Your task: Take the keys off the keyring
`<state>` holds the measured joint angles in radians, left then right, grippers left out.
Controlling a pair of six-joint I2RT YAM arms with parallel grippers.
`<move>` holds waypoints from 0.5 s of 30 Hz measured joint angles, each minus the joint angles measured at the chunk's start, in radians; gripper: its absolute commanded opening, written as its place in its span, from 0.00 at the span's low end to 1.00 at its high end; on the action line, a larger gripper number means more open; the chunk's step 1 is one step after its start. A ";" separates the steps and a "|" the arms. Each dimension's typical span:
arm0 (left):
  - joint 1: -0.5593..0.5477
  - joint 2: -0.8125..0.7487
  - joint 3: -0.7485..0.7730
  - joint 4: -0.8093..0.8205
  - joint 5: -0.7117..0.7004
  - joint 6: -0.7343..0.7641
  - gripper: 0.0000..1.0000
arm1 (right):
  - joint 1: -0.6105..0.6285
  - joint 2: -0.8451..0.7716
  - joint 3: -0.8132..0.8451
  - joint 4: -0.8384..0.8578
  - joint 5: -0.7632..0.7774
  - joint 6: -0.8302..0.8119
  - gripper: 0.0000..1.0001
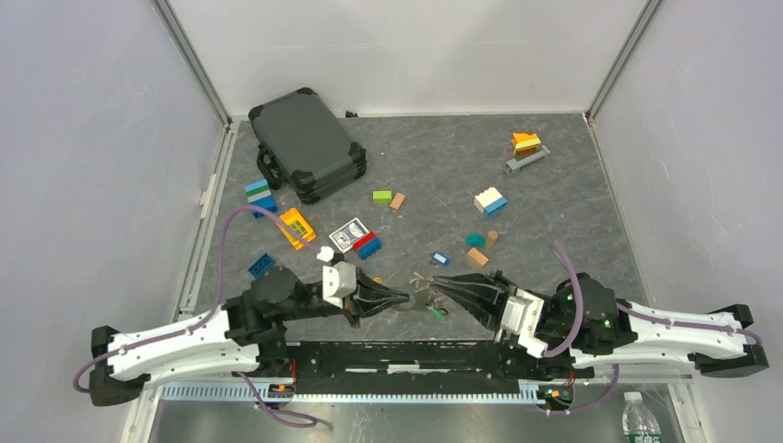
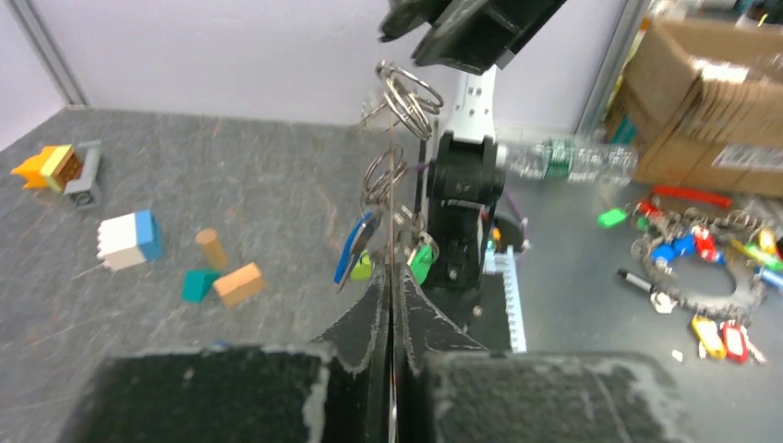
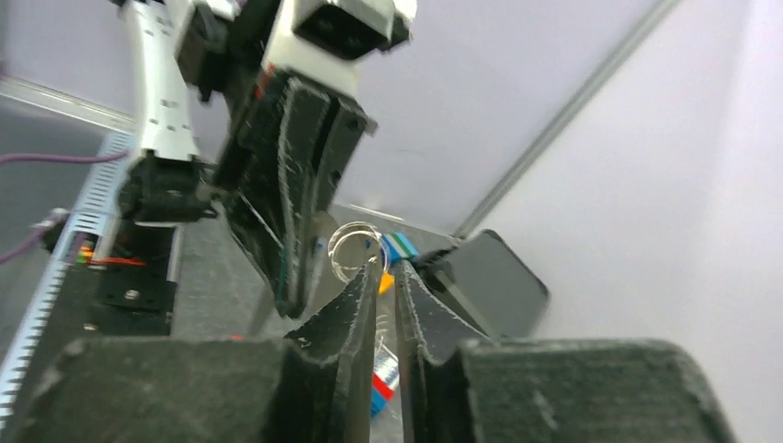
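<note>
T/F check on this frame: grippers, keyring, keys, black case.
1. The left gripper is shut on the thin grey metal keyring. True.
2. The keyring lies flat on the table. False: it is held up off the grey table, with the right gripper at its other end.
3. A blue-headed silver key and a green-headed silver key hang on the keyring. True.
4. The black hard case stands open. False: it lies closed at the table's far left.
5. The two grippers are at opposite corners of the table. False: their tips nearly meet, near the middle of the near edge.
</note>
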<state>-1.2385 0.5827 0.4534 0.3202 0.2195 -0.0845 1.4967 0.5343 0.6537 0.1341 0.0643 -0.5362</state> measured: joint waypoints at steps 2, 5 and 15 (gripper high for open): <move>0.000 0.042 0.148 -0.225 0.001 0.069 0.02 | 0.000 -0.018 0.000 -0.013 0.060 -0.001 0.38; 0.000 0.175 0.422 -0.573 -0.021 0.161 0.02 | 0.000 -0.038 -0.002 -0.054 0.182 -0.006 0.44; -0.005 0.759 0.849 -1.351 -0.391 0.208 0.02 | 0.000 -0.164 -0.118 -0.066 0.490 0.026 0.46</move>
<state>-1.2434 1.3418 1.3025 -1.0309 -0.1711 0.1230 1.4967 0.3698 0.5354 0.0677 0.5541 -0.5102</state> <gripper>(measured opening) 0.037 0.462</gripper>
